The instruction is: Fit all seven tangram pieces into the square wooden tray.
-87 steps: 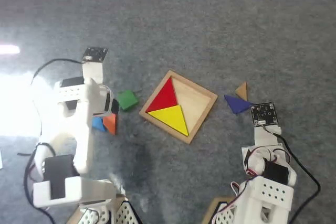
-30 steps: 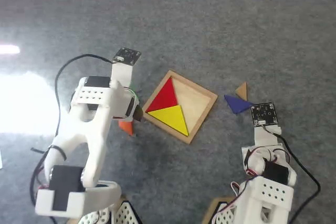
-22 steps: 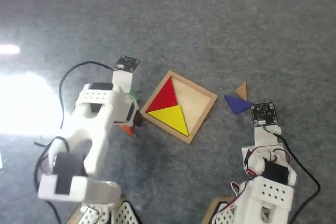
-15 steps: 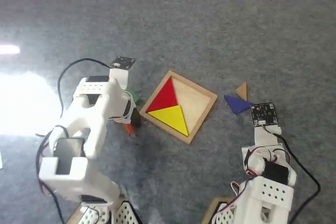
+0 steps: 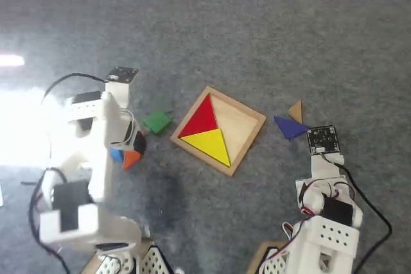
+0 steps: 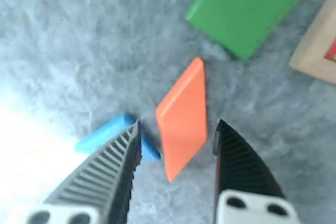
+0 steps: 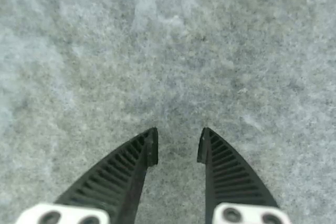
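From above, the square wooden tray (image 5: 241, 124) lies turned like a diamond on the grey felt table (image 5: 257, 43). A red triangle (image 5: 202, 119) fills its 9 o'clock part and a yellow triangle (image 5: 212, 143) its 6 o'clock part; the rest is bare wood. A green square (image 5: 156, 121) sits just beside the tray at 9 o'clock. The orange piece (image 5: 131, 158) and the light blue piece (image 5: 116, 154) lie close together at 8 o'clock from the tray. The left claw (image 5: 133, 151) hangs over the orange piece, with the left arm (image 5: 96, 133) covering part of both. A dark blue triangle (image 5: 289, 126) lies at 3 o'clock from the tray, a small tan triangle (image 5: 296, 111) at 2 o'clock. The right arm (image 5: 324, 210) ends at 5 o'clock from the dark blue triangle.

In the left wrist view, the left claw is spread wide and grips nothing. The orange piece lies in the gap, closer to one finger (image 6: 231, 156). The light blue piece pokes out from under the other finger. The green square lies beyond the tips, with a corner of the tray past it.

In the right wrist view, the right claw (image 7: 178, 142) stands narrowly parted over bare felt. The dark blue triangle lies well beyond its tips.
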